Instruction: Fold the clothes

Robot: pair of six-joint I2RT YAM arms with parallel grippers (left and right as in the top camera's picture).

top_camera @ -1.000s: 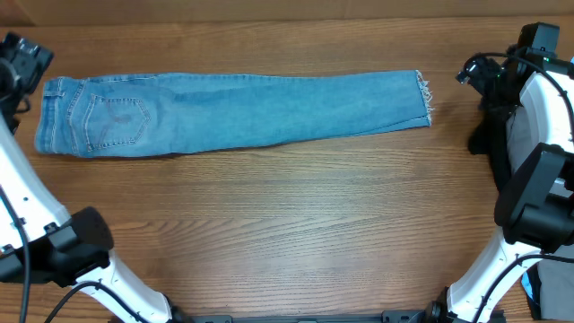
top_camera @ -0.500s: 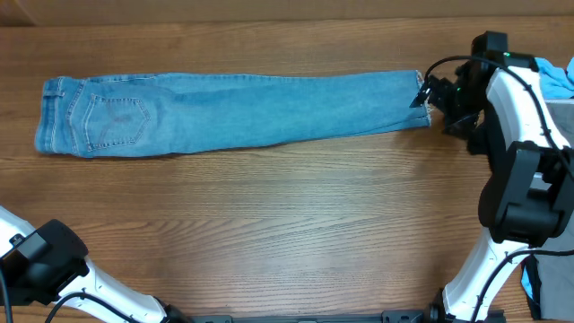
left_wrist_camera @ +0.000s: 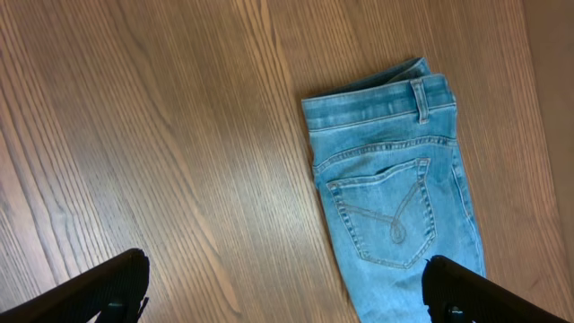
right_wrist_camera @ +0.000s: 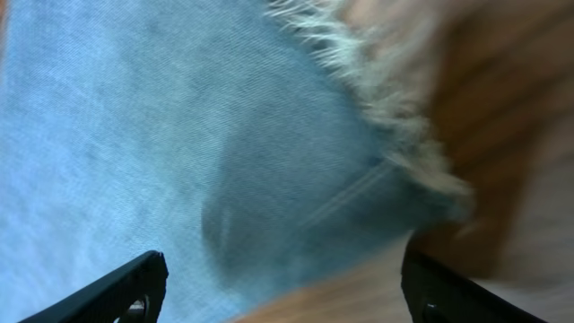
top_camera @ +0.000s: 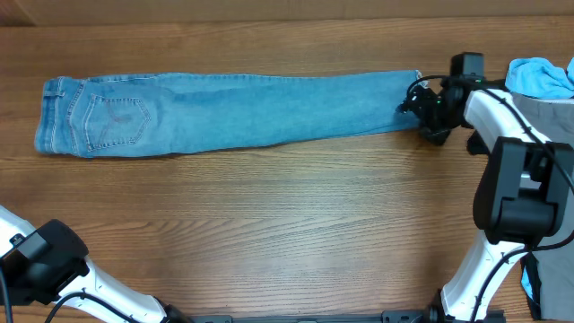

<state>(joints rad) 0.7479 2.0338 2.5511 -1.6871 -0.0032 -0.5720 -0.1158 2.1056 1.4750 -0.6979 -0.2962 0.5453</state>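
The clothes are light-blue jeans folded lengthwise, lying flat across the far half of the table, waist and back pocket to the left. My right gripper is low at the frayed hem on the right end. In the right wrist view the jeans' hem fills the frame and the right gripper is open, its jaws either side of the hem's corner. In the left wrist view the left gripper hangs open high above the table, with the jeans' waist and pocket below one finger.
A sky-blue garment lies on a grey one at the far right edge, behind the right arm. The left arm's elbow sits at the near left corner. Bare wooden table stretches in front of the jeans.
The right arm has swung left from the table's right edge down onto the jeans' hem. The left arm has pulled back from the far left edge. The jeans have not moved.
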